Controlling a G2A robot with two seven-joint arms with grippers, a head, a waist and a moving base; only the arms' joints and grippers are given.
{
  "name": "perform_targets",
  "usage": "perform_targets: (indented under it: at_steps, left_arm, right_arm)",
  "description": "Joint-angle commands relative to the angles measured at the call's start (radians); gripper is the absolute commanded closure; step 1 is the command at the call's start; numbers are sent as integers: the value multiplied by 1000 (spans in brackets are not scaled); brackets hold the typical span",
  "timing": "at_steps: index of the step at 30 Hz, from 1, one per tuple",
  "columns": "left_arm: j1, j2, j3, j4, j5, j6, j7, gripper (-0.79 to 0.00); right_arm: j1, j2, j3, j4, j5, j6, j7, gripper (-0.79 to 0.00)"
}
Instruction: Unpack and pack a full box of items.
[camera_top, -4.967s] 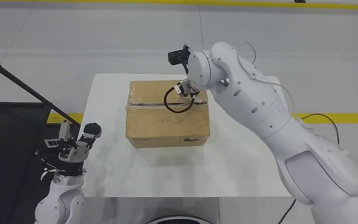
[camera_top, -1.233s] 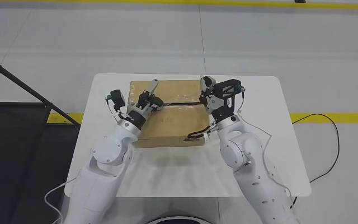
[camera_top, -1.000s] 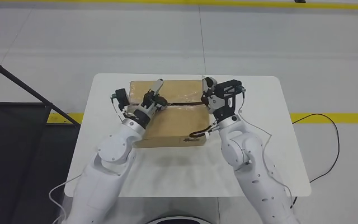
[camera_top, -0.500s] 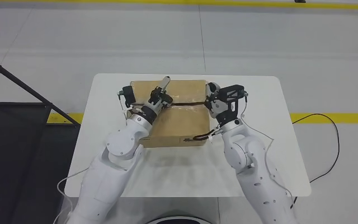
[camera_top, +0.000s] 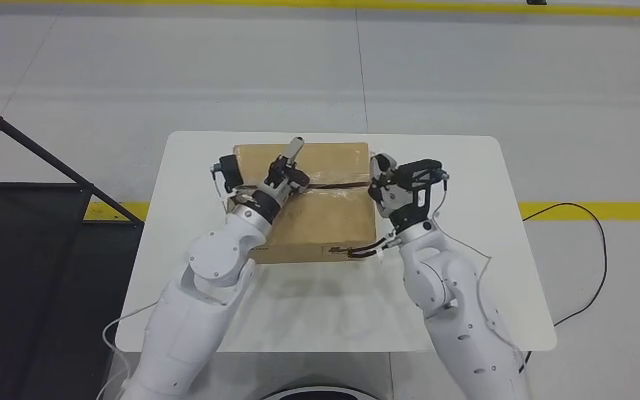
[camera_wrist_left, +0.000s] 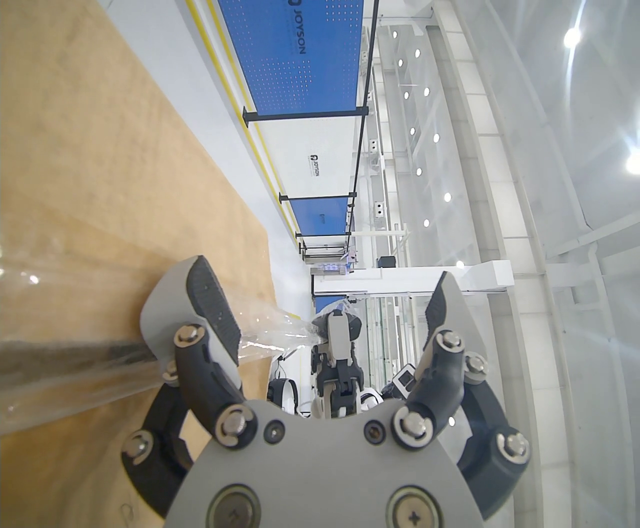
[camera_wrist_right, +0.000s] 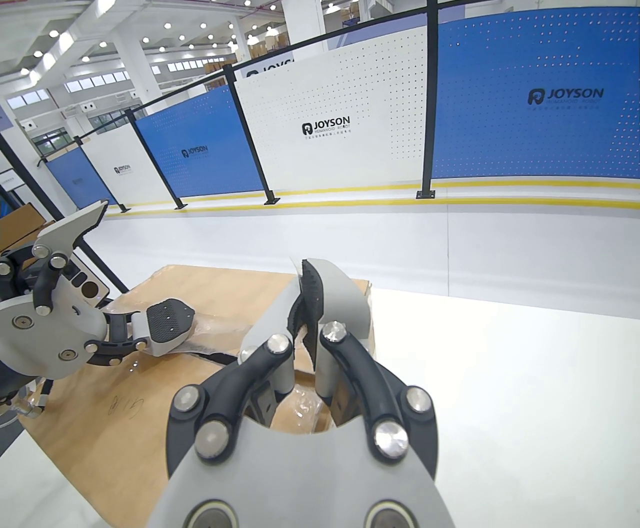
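Observation:
A brown cardboard box (camera_top: 310, 215) sits on the white table (camera_top: 460, 270), its top seam (camera_top: 335, 186) covered with clear tape and slightly parted. My left gripper (camera_top: 291, 160) is open over the seam's left part. One pad (camera_wrist_left: 210, 300) rests on the taped box top (camera_wrist_left: 100, 175), and the other finger (camera_wrist_left: 445, 310) is up in the air. My right gripper (camera_top: 382, 172) is at the box's right end by the seam, its fingers (camera_wrist_right: 315, 295) shut together above the box edge. I cannot tell whether they pinch anything. The left gripper (camera_wrist_right: 135, 260) faces it across the box.
Loose clear tape (camera_wrist_left: 75, 380) lies along the seam. A black panel with a slanted bar (camera_top: 40, 260) stands left of the table. Bare tabletop runs to the right of the box and along its near side.
Five seconds ago the left arm was off the table's left corner and the right arm reached over the box. Both now rest at the seam, and the left gripper has advanced along it.

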Motion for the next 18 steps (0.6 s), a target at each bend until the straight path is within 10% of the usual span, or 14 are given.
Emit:
perform_targets:
  at_steps: [1,18]
  left_arm:
    - [4,0,-3,-4,-2,-1,-1,-785]
    - [-21,-8,15,62,6,-3,10,-785]
  right_arm:
    - [-11,0,3,-10,5,-2,-4,0]
    - [15,-9,-3,35,11,47,54,0]
